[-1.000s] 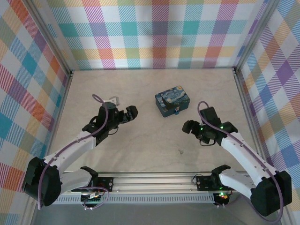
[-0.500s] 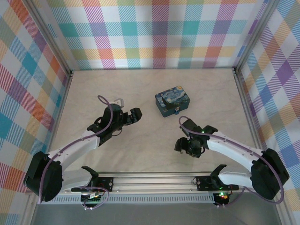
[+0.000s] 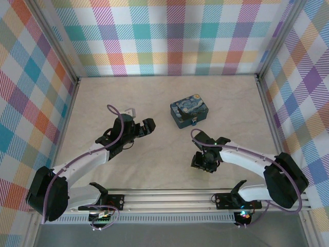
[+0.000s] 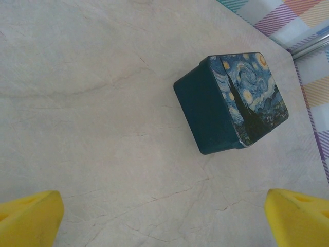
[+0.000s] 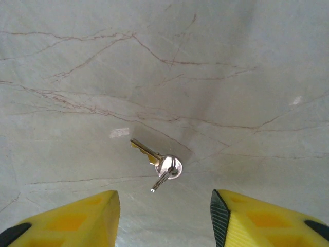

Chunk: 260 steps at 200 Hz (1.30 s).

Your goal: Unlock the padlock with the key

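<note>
Beige, marble-veined tabletop (image 3: 164, 92) is carrying the whole scene, with plaid walls (image 3: 31, 77) enclosing it on three sides.

- **Left:** The left arm (image 3: 86, 157) is reaching diagonally inward. The left gripper (image 3: 147, 125) is hanging over bare table with its jaws spread wide and nothing between them. In the left wrist view its yellow fingertips (image 4: 28, 218) are sitting at the two bottom corners.
- **Centre:** Right of that gripper and farther back, the blue-and-yellow painted tin (image 3: 189, 112) is resting flat on the table, lid up, apart from both grippers. The padlock (image 3: 194, 122), tiny and blue, is hanging at the tin's near edge; its details are too small to tell.
- **Right:** The right arm (image 3: 247, 156) is bending back toward the centre, and the right gripper (image 3: 204, 163) is pointing down at the table in front of the tin. In the right wrist view its yellow fingers (image 5: 67, 218) are standing parted and gripping nothing. The key (image 5: 156, 160) is lying flat on the table just beyond the gap between those fingers, a small ring through its head, touching neither finger.
</note>
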{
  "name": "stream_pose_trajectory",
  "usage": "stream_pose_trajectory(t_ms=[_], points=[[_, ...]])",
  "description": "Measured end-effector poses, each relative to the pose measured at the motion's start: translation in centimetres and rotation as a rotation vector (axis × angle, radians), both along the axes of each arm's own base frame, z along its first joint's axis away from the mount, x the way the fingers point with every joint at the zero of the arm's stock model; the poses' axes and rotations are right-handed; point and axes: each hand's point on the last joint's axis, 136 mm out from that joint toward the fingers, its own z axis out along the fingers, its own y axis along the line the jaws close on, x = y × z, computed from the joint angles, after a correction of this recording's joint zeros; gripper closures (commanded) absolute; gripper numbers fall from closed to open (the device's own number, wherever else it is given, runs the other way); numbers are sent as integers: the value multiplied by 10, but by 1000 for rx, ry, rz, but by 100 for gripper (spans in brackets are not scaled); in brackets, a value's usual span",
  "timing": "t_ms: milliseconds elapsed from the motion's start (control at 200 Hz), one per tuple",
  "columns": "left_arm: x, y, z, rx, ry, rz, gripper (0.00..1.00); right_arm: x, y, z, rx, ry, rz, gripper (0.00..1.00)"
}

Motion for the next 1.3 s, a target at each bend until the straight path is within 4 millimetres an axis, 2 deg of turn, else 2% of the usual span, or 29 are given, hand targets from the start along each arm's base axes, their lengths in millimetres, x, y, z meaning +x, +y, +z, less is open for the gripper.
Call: stream_pose_trajectory(t_ms=[605,1300], points=[[0,1,0,4,-1,5,0,3,1,-11,-23,16,-1,68],[1,2,-1,8,0,11,0,3,2,-13,-24,19,-1,100]])
